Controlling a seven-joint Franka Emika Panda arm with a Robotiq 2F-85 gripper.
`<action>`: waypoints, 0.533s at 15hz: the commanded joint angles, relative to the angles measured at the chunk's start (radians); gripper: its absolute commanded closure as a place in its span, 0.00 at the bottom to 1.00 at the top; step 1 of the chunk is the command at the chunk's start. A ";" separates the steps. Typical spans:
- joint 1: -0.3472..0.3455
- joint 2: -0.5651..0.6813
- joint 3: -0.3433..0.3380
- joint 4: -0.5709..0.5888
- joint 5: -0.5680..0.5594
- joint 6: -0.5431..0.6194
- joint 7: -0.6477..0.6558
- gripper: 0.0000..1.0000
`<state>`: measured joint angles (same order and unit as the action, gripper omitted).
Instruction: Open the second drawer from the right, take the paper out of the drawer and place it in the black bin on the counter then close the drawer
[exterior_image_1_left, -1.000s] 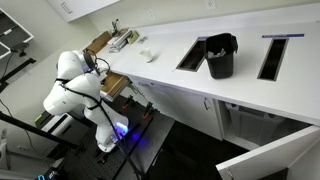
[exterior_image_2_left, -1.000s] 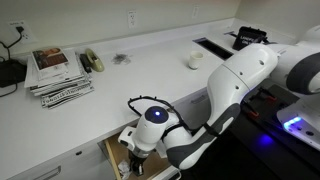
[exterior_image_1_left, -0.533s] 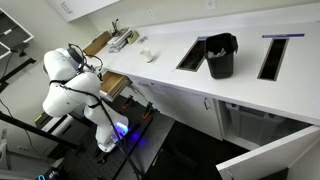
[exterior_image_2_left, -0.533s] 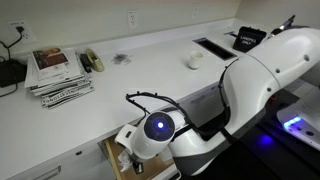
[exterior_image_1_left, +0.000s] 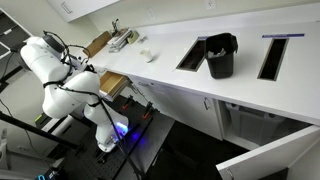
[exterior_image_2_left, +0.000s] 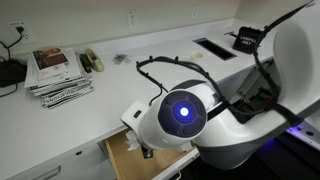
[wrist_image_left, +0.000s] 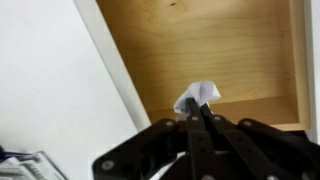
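As claw (wrist_image_left: 196, 113) pinches paper (wrist_image_left: 202, 94), above open drawer (wrist_image_left: 200, 40)

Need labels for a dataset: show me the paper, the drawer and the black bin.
paper (wrist_image_left: 203, 93): wrist view, middle of the white wad.
drawer (wrist_image_left: 220, 40): wrist view, bare wooden floor of the inner box.
black bin (exterior_image_1_left: 221, 64): in an exterior view, outer side wall.

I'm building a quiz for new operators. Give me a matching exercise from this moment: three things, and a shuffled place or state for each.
Things:
1 drawer
2 paper
3 black bin

States:
A stands on the counter
B open, wooden floor showing
C pinched in the shut gripper

Pairs: 1-B, 2-C, 3-A.
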<state>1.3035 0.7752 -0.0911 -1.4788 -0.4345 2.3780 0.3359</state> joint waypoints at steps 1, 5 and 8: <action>0.055 -0.162 -0.084 -0.162 -0.102 -0.083 0.194 0.99; 0.044 -0.288 -0.108 -0.298 -0.206 -0.172 0.417 0.99; 0.011 -0.384 -0.087 -0.419 -0.303 -0.250 0.612 0.99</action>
<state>1.3349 0.5256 -0.1974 -1.7363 -0.6578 2.1857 0.7842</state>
